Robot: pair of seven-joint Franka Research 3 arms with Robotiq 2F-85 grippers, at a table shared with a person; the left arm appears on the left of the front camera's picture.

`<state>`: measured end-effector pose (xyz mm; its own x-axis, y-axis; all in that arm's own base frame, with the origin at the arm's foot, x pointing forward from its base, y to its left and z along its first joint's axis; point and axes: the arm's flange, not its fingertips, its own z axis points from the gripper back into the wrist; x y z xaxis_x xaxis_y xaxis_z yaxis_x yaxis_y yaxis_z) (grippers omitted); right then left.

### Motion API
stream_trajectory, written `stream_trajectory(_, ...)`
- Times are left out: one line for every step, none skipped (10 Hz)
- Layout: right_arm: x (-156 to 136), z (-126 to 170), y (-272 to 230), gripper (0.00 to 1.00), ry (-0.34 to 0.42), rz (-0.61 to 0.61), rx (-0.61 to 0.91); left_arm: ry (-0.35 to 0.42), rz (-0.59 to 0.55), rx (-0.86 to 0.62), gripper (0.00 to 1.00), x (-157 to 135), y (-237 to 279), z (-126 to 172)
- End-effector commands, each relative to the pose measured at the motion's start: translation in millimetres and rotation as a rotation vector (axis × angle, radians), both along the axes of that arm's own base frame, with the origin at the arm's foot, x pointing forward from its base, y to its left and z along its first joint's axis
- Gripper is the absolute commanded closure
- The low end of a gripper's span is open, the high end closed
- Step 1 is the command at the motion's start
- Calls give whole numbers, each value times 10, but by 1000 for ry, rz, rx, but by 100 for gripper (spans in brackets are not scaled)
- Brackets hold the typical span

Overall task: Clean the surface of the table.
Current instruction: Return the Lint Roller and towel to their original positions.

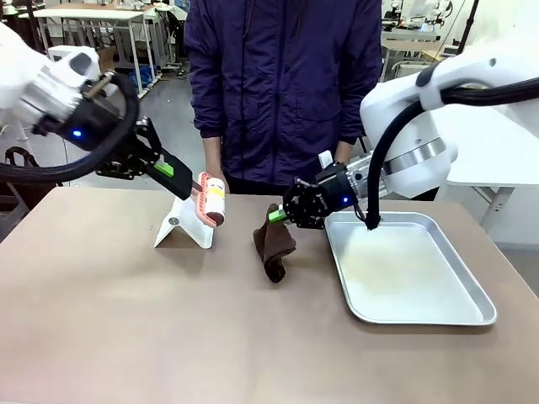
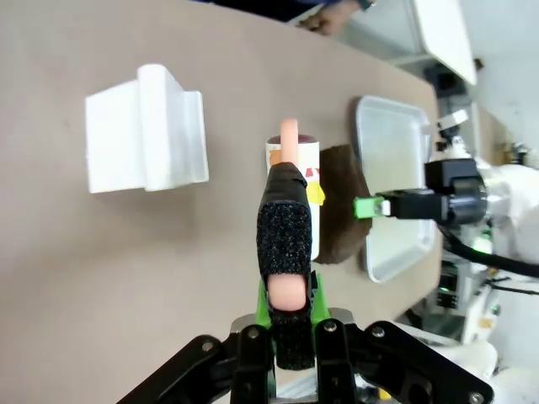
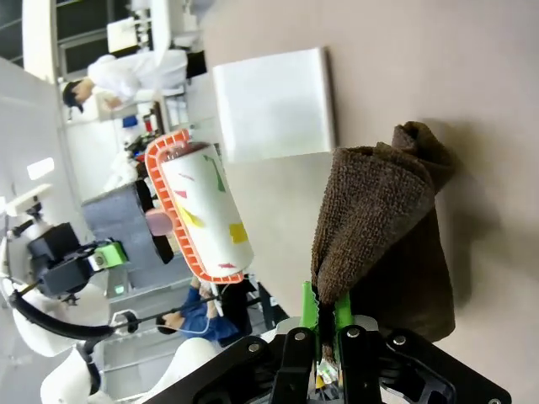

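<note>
Table (image 1: 126, 328): brownish-tan, matte, broad, filling the near ground of the front view, long axis running side to side between the two arms, far edge toward a person in a dark purple jacket (image 1: 282, 84). Beyond that edge, grey floor and white-topped tables.

On the table, right of centre: shiny metal tray (image 1: 472, 295), lying flat. Just left of the tray: brown cloth (image 1: 274, 246), bunched, hanging down to the tabletop. Farther left of the tray, well apart: white folded stand (image 1: 185, 229), resting on the surface.

Right gripper (image 1: 280, 215): clamped tight on the cloth's upper fold, by the tray's far-left corner; in the right wrist view, terry fabric pinched between the green pads (image 3: 327, 313).

Left gripper (image 1: 178, 174): closed fast on the black-wrapped handle of a lint roller (image 1: 210, 199), roller head raised above the stand, left of the cloth and the tray.
</note>
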<state>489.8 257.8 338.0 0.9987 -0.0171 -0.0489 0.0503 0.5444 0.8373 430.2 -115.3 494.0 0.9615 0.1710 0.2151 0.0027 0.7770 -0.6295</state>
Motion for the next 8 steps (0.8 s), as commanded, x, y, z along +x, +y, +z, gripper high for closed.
stream_trajectory(85, -27, 39, 93, 19, -29, -60, 25, 34, 71, 81, 205, -101, -46)
stream_trajectory(96, -93, -12, 93, 11, -42, -91, 29, 33, 95, 81, 275, -141, -109)
stream_trajectory(124, -151, -79, 93, 10, -38, -150, 35, 27, 103, 81, 341, -177, -157)
stream_trajectory(149, -178, -134, 93, -3, -16, -221, 39, 27, 110, 81, 398, -197, -194)
stream_trajectory(178, -196, -166, 93, -32, -6, -293, 52, 13, 112, 81, 443, -211, -224)
stream_trajectory(200, -223, -184, 93, -48, 6, -337, 57, 12, 120, 81, 484, -215, -255)
stream_trajectory(210, -255, -170, 93, -56, 24, -337, 59, 26, 123, 81, 547, -210, -275)
stream_trajectory(193, -276, -173, 93, -9, 73, -284, 37, -10, 92, 81, 581, -185, -236)
